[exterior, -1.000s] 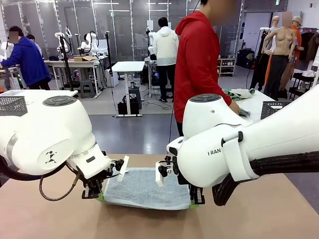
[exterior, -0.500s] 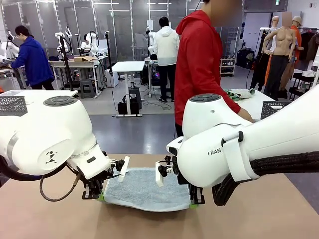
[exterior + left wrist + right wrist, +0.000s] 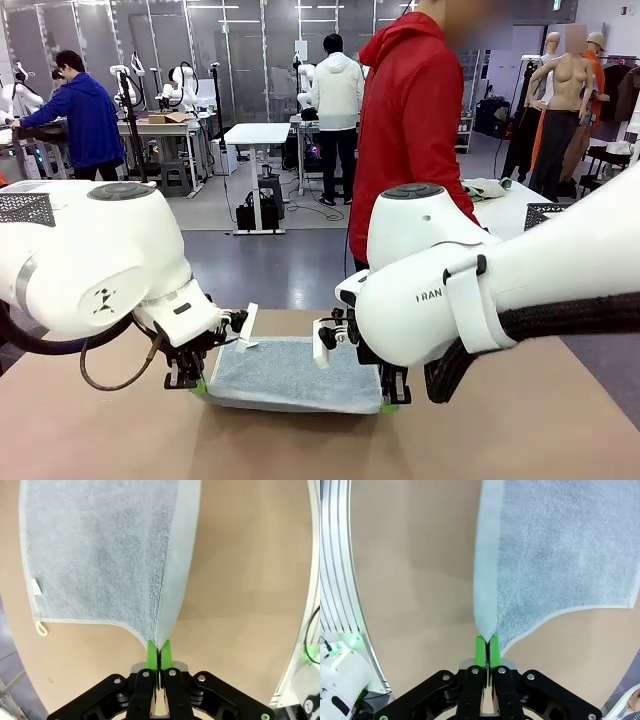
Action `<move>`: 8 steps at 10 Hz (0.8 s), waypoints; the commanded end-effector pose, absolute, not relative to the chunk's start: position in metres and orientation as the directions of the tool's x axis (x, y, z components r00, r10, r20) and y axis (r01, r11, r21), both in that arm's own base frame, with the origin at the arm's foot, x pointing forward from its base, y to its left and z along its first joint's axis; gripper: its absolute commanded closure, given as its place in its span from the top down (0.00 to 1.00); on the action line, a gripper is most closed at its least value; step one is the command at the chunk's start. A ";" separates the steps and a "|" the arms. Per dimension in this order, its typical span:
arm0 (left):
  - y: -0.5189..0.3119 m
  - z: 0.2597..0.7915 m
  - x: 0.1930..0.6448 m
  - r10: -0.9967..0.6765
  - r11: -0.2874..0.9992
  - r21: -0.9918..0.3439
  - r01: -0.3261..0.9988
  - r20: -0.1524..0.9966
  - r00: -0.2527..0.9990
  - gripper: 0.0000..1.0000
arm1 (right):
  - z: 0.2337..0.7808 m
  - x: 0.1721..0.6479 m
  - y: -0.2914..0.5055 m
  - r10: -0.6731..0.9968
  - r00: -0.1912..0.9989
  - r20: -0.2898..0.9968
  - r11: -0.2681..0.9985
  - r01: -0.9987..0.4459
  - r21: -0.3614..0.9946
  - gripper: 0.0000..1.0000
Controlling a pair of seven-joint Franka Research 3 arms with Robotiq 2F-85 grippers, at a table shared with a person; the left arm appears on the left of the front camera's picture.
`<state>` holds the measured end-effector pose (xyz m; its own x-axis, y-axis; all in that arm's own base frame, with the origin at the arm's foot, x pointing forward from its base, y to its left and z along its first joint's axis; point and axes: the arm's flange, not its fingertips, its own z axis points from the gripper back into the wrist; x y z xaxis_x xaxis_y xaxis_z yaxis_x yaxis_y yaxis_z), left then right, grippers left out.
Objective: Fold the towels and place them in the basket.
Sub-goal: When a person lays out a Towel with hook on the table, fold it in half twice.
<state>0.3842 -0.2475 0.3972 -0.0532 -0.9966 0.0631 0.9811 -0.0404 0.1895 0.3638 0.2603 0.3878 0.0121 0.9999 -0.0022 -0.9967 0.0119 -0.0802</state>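
One pale blue-grey towel [image 3: 290, 372] lies on the brown surface [image 3: 520, 430], with two white arms bearing on it and one tool at each of its two near corners. The left arm [image 3: 90, 265] enters from the left with its wrist turned down, so that the left tool [image 3: 200, 386] points at the surface and is clenched on the towel's near-left corner. In the left wrist view the two green pads [image 3: 152, 651] stand pressed together with a thin pinch of terry between them. The right arm [image 3: 500, 300] enters from the right in a mirrored pose. The right tool [image 3: 388, 405] likewise points downward and is clamped tight on the near-right corner, the cloth rising in a narrow peak into its pads. At both corners the cloth is drawn up off the surface and casts a shadow, while the far part of the towel lies flat. One small white loop [image 3: 41, 628] and one white label [image 3: 36, 586] sit at the towel's far-left corner. One person [image 3: 410, 130] in a red hooded top stands at the far side.
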 end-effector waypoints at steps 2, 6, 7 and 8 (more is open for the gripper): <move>-0.248 0.411 0.419 -0.999 0.012 0.150 0.989 0.045 0.006 0.03 | 0.403 0.402 0.261 1.000 -0.019 -0.020 -0.020 -0.999 -0.029 0.04; -0.245 0.407 0.474 -0.998 0.054 0.164 0.985 0.022 0.051 0.03 | 0.418 0.458 0.265 0.999 -0.046 -0.021 -0.046 -0.998 -0.039 0.04; -0.244 0.409 0.487 -0.998 0.068 0.174 0.982 0.016 0.066 0.03 | 0.420 0.471 0.268 0.998 -0.055 -0.010 -0.056 -0.998 -0.032 0.04; -0.244 0.412 0.502 -0.998 0.070 0.179 0.981 0.009 0.069 0.03 | 0.421 0.486 0.270 0.998 -0.067 -0.002 -0.067 -0.997 -0.026 0.04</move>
